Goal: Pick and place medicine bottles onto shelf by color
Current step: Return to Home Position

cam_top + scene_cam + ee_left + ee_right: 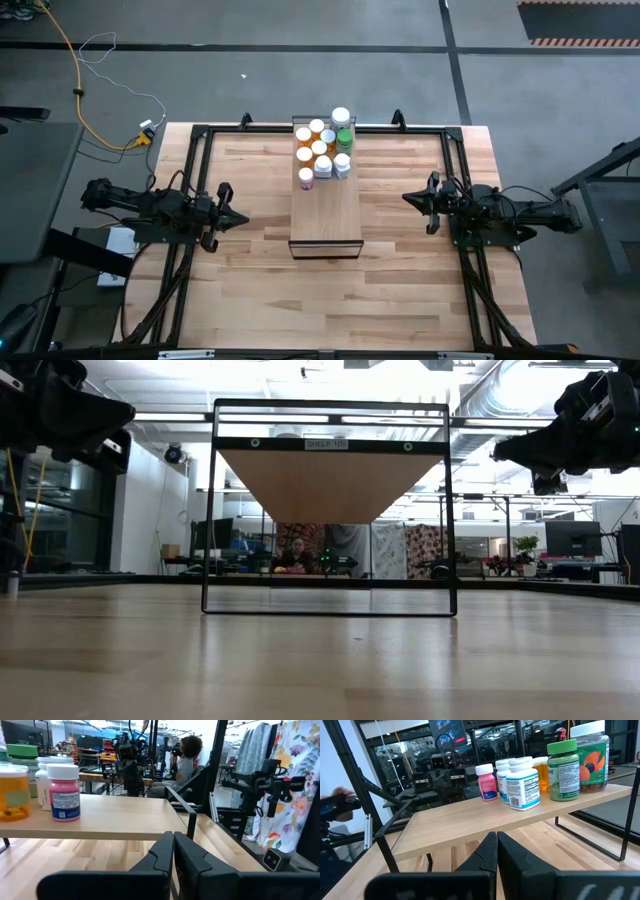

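Parked either side of the shelf (325,215).
Noting left gripper (238,218) and right gripper (408,197) pinched closed, empty, well apart from the medicine bottles (322,146).

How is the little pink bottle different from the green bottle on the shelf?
The pink bottle has a white cap; the green bottle has a green cap. The pink bottle is shorter and thinner than the green bottle. Both stand upright on the shelf.
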Motion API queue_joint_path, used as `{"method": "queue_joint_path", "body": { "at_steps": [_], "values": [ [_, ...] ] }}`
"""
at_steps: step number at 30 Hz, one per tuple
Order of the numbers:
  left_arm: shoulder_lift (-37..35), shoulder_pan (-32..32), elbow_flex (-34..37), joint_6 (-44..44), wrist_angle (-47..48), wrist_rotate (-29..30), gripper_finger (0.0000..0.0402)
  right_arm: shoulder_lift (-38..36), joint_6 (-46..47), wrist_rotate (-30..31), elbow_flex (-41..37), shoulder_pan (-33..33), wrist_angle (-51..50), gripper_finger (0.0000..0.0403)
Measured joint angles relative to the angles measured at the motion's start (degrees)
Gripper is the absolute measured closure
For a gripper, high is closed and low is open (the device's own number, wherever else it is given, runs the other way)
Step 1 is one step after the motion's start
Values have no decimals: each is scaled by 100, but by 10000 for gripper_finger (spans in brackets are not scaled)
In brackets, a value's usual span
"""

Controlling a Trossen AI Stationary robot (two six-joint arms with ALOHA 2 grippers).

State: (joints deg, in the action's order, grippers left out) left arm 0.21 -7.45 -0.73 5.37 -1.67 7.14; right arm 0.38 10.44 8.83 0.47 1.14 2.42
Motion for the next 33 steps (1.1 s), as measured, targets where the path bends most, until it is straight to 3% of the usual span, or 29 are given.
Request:
{"method": "queue_joint_path", "body": {
  "at_steps": [33],
  "values": [
    [92,-25,7,0,11,-50,396,2,0,-1,0,1,-1,403]
  ]
}}
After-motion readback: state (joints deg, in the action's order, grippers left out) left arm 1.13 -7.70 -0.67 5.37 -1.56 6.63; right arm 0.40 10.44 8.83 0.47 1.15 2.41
